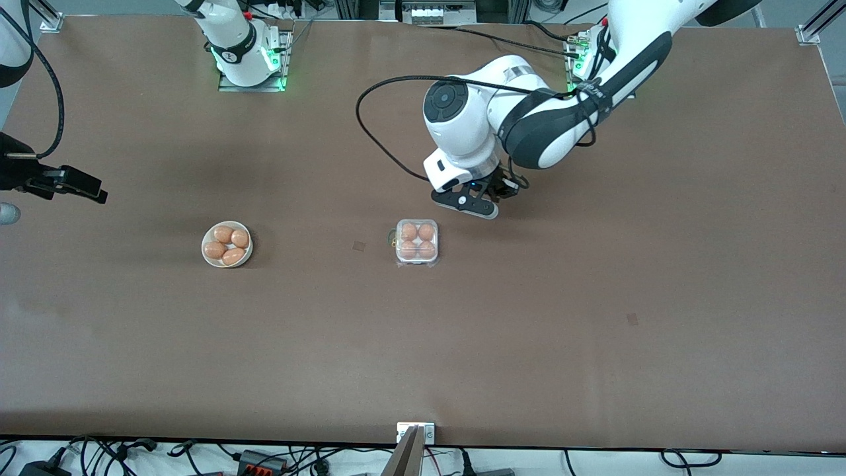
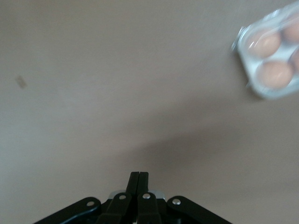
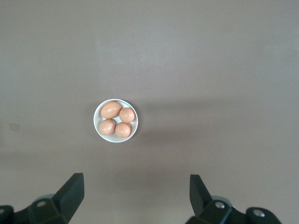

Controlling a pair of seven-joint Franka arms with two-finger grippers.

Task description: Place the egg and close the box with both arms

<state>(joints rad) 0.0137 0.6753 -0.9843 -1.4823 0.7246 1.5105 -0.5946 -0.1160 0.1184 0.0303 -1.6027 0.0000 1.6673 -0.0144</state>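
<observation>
Just below the left hand [image 1: 477, 200] as the front camera shows it, the box [image 1: 417, 242] sits on the brown surface [image 1: 595, 317] with an egg [image 1: 409, 231] in each of its four cells. The clear lid appears to lie down over them, though whether it is fully latched cannot be told. The left hand hovers over bare surface close beside the box, toward the left arm's end, and is not touching it. Its fingers [image 2: 138, 179] are pressed together with nothing between them, and its wrist view catches the box only at the corner of the frame.

The right hand [image 1: 66, 184] waits high over the right arm's end of the surface, its fingers [image 3: 70, 193] spread wide and empty. Under it and toward the middle stands a round cream bowl [image 1: 227, 244] with four more eggs, well apart from the box.

By the look of things, the placing is done, since no cell stands empty. The closing seems done or nearly so. At most a check or a final press on the lid is left, and neither hand is on the box to give it.
</observation>
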